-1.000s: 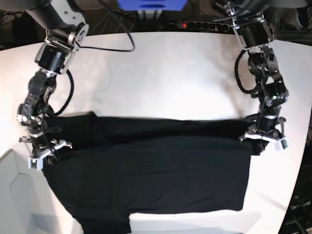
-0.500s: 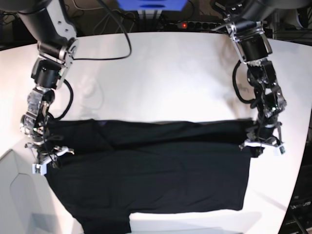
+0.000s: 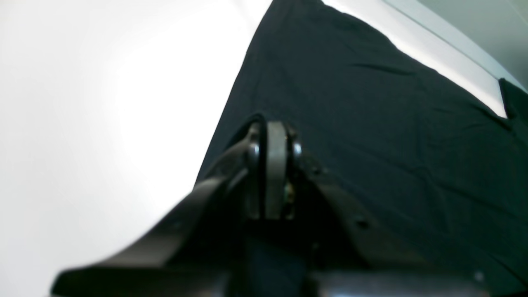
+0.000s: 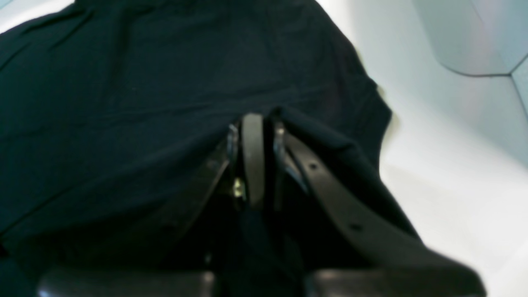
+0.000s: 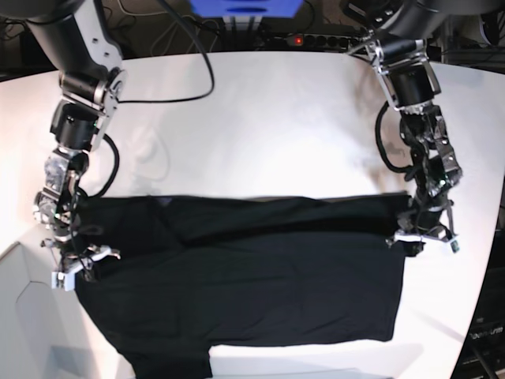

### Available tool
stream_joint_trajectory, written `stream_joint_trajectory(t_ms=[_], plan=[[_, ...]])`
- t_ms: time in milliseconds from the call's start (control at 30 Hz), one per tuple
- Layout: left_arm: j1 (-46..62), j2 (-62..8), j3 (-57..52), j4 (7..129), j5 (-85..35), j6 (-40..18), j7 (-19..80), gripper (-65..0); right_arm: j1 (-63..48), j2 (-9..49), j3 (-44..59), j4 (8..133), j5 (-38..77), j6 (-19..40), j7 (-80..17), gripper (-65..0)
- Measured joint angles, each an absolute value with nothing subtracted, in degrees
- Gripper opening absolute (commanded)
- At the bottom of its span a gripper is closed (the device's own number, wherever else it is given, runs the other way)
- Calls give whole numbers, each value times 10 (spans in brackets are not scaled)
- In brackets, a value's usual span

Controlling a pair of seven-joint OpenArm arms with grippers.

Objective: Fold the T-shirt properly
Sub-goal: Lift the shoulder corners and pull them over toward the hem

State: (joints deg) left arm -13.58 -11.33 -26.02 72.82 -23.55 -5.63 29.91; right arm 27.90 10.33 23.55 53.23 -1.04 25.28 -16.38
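The T-shirt (image 5: 237, 276) lies spread across the near half of the white tabletop (image 5: 260, 118), its long axis running side to side between the two arms, with a doubled-over band along its far edge and the single layer reaching toward the near edge of the tabletop, where one sleeve hangs close to the rim. The left gripper (image 5: 422, 235) sits at the far corner of the cloth on the base view's right, and the right gripper (image 5: 79, 264) sits at the matching end on that view's left. Both are closed tight on the fabric: in the left wrist view the left gripper (image 3: 274, 165) has a ridge of black cloth pinched up between its jaws, and in the right wrist view the right gripper (image 4: 253, 156) likewise clamps a raised fold of the T-shirt (image 4: 123, 103). Each arm is about equally near its own end of the garment, so neither has the advantage. The relation that matters is that the free body of the T-shirt (image 3: 392, 144) lies nearward of both grippers, at right angles to the line joining them; judging from this, the held edge would most likely have to travel toward the near edge, with both ends kept level so the fold line stays straight. The print and label are not visible.
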Motion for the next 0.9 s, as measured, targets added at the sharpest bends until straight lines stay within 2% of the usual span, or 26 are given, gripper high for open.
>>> stream_joint_trajectory(t_ms=[67, 133, 200, 267, 367, 533, 700, 900], plan=[[-144, -114, -260, 721, -235, -56, 303, -567, 282, 103, 236, 532, -10, 253, -165, -598], [-152, -116, -260, 715, -236, -56, 316, -459, 284, 103, 236, 532, -10, 253, -190, -506], [-155, -117, -260, 716, -235, -56, 324, -385, 283, 103, 236, 533, -10, 253, -193, -417], [-152, -116, -260, 721, -235, -56, 326, -348, 283, 103, 236, 535, -11, 253, -194, -346], [-145, -115, -262, 756, -233, -55, 336, -326, 276, 103, 238, 561, -10, 253, -194, -277], [-79, -115, -262, 841, -240, -59, 318, -326, 240, 103, 238, 633, -9, 253, -194, -263], [-35, -112, -269, 802, -238, -58, 326, -326, 182, 99, 238, 704, -6, 253, -192, -263], [-36, -104, -279, 719, -236, -57, 263, -326, 114, 98, 238, 753, -6, 253, -197, -263]])
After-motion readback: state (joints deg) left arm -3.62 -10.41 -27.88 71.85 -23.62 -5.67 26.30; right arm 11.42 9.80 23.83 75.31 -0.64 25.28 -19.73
